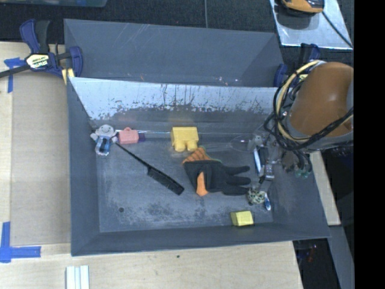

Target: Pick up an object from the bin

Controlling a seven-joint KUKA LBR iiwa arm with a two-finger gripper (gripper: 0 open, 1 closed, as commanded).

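The claw (264, 174) hangs low on the right side of the bin (84, 209). I cannot tell if it is spread or pressed together, and I see nothing in it. Two things are closest to it. One is a black glove (219, 176) with orange bits, lying flat in the middle of the bin, with its right end just beside the claw. The other is a tiny speckled thing (258, 196) just below the claw, too little for me to name.

I think the glove is the easy one. It looks soft, floppy and light. It will not break, and it should not slip much. It will bend and hang down when it goes up. A good place to pinch is a thick fold near its right end, where the cloth bunches up a bit. A flat part may slide away under the claw.

The tiny thing looks hard to catch and could pop out. A small yellow block (242, 218) sits near the front wall, and a black comb (153, 172) lies well off to the left
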